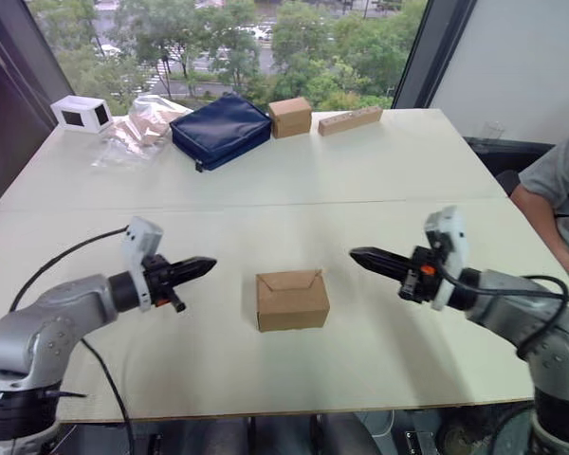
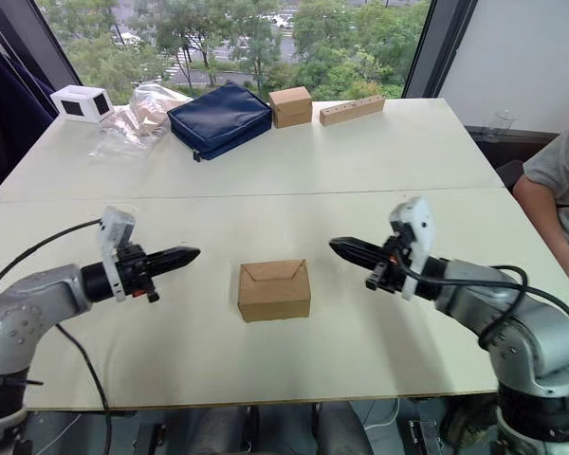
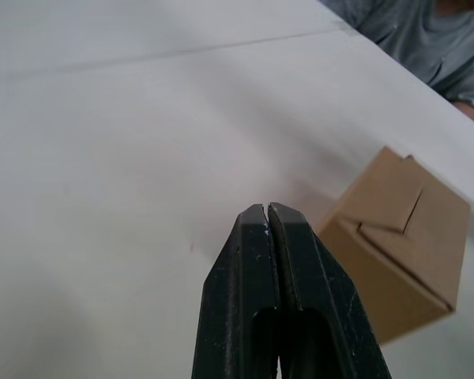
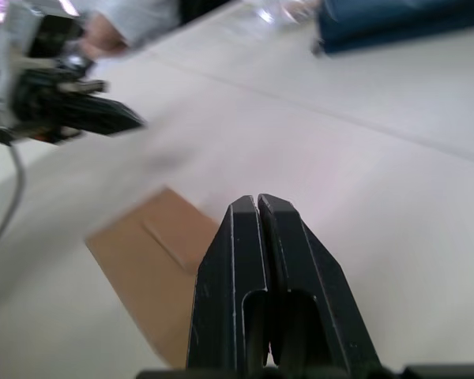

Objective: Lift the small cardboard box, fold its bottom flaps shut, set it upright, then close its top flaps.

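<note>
The box [image 1: 292,300] sat upright near the desk's [image 1: 379,171] front edge, its top flaps [image 1: 290,281] folded shut. The left pincer [image 1: 201,266] and right pincer [image 1: 361,256] hovered at either side, apart from the box and pointing toward it, each with fingers pressed together and holding nothing.

Both arms [image 1: 47,318] are silver-grey metal with rounded joints, ending in black tapered jaws. A white camera block [image 1: 140,245] sits on each wrist. Black cables [image 1: 52,261] loop along them. The right wrist [image 1: 423,272] shows a small orange-red mark.
</note>
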Robot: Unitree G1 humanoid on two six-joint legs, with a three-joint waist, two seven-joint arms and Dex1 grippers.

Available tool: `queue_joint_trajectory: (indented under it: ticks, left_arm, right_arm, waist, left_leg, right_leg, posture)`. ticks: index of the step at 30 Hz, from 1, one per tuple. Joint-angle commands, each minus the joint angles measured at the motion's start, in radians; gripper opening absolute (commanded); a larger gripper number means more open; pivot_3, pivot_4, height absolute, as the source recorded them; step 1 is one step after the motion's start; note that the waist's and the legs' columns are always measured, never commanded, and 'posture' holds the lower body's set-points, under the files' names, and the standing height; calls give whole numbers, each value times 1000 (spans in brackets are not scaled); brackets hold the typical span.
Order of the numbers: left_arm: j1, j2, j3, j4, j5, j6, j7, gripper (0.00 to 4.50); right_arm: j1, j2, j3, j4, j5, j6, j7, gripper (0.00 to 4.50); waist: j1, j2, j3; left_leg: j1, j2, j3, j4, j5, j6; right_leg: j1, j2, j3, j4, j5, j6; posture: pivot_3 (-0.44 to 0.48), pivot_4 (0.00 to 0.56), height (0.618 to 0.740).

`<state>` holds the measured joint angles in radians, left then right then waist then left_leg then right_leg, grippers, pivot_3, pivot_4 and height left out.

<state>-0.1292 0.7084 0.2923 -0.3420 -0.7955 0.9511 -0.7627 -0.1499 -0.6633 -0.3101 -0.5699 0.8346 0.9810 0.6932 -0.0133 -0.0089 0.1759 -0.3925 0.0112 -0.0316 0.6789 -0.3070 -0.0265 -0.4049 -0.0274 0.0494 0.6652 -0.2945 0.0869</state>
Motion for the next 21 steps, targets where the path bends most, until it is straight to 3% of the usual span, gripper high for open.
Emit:
queue_joint_trajectory:
  ticks: [1,7,21]
  left_arm:
    - [96,54,42,-85,-18,-14,-52,30]
    - [308,100,57,-141,-7,-75,-144,30]
    - [402,104,26,-142,-32,-76,-172,30]
  right_arm:
    - [122,-73,-51,-46,31,10,52,0]
    - [301,-173,-70,-24,-17,-52,138,0]
    - [302,-176,25,21,-98,-137,141,0]
  waist:
    - [0,0,0]
    - [1,0,0]
    - [1,0,0]
  left_leg:
    - [0,0,0,0,0,0]
    - [1,1,1,-1,0,0]
    - [2,1,2,-1,0,0]
  right_leg:
    - [0,0,0,0,0,0]
    - [1,0,1,-1,0,-1]
    - [2,0,0,-1,0,-1]
  posture:
    - [0,150,740]
    - [0,150,740]
    - [0,150,740]
